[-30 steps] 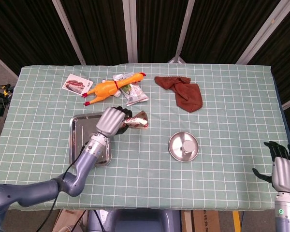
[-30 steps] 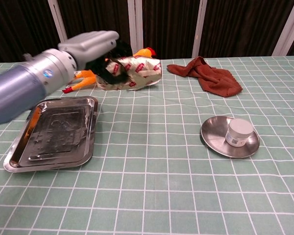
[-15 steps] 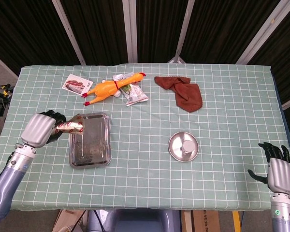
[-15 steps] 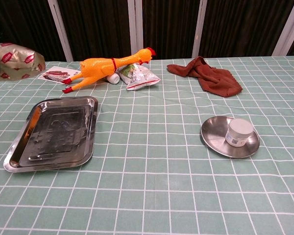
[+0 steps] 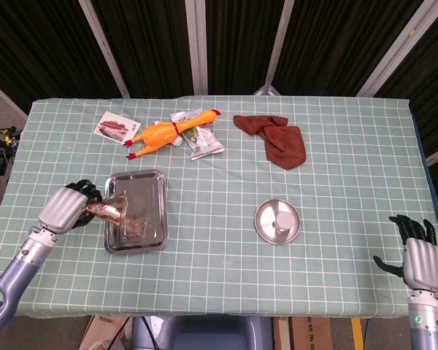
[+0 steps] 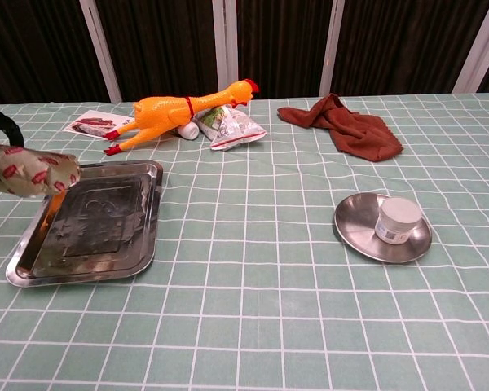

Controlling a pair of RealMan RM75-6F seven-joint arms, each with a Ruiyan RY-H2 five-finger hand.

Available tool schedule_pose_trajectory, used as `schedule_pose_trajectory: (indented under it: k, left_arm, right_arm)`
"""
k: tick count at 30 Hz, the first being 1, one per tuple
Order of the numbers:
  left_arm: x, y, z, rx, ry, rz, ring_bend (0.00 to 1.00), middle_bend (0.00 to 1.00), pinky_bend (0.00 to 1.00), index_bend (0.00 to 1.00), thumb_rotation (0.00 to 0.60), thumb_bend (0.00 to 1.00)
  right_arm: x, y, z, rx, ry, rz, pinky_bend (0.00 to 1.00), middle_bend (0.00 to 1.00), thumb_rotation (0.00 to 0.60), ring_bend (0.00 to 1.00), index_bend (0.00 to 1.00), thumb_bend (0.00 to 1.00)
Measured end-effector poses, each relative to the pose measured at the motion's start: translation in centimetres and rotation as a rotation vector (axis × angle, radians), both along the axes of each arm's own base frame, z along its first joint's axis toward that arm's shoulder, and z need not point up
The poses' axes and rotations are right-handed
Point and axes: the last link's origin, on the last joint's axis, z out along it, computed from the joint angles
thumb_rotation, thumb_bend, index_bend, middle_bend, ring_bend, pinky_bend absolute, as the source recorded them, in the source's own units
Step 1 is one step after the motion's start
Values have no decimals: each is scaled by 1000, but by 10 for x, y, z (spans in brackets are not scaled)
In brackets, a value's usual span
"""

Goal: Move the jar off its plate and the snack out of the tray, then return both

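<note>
The snack (image 5: 108, 209) hangs in the left hand's (image 5: 66, 208) grip over the tray's (image 5: 152, 237) nine-o'clock rim. The jar (image 5: 284, 221) sits on its plate (image 5: 263, 226) at three o'clock. The right hand (image 5: 420, 255), far right, is spread and holds nothing. Likely the snack step; next, lower it.

I see open cloth between the tray (image 5: 142, 240) and the plate (image 5: 264, 226) holding the jar (image 5: 285, 221), wide enough for a hand to pass. Behind the tray, the rubber chicken (image 5: 168, 132), a green packet (image 5: 203, 142) and a card (image 5: 117, 126) crowd the far desk. The brown cloth (image 5: 279, 140) lies well behind the plate. My left hand (image 5: 64, 208) holds the snack (image 5: 111, 209) over the tray's left rim.
</note>
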Motion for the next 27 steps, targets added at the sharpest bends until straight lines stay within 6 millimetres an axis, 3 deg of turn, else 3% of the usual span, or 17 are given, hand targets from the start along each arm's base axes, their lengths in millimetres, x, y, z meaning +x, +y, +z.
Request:
schedule_pose_trajectory:
  k: [7, 15, 22, 27]
  left_arm:
    - [3, 2, -29, -30, -35, -15, 226, 356, 405, 468, 600, 477]
    - [6, 4, -55, -57, -5, -36, 67, 215, 221, 387, 600, 280]
    - [12, 0, -61, -102, -28, -17, 0, 137, 149, 337, 600, 200]
    - [26, -10, -52, -100, -86, -26, 0, 130, 148, 329, 600, 199]
  right_arm:
    - [-1, -1, 0, -3, -2, -2, 0, 185, 600, 175, 240, 153]
    - [-1, 0, 1, -3, -3, -7, 0, 185, 600, 175, 246, 152]
    - [0, 0, 1, -1, -8, -1, 0, 185, 600, 175, 248, 153]
    - [1, 0, 3, -11, -7, 6, 0, 185, 600, 175, 247, 152]
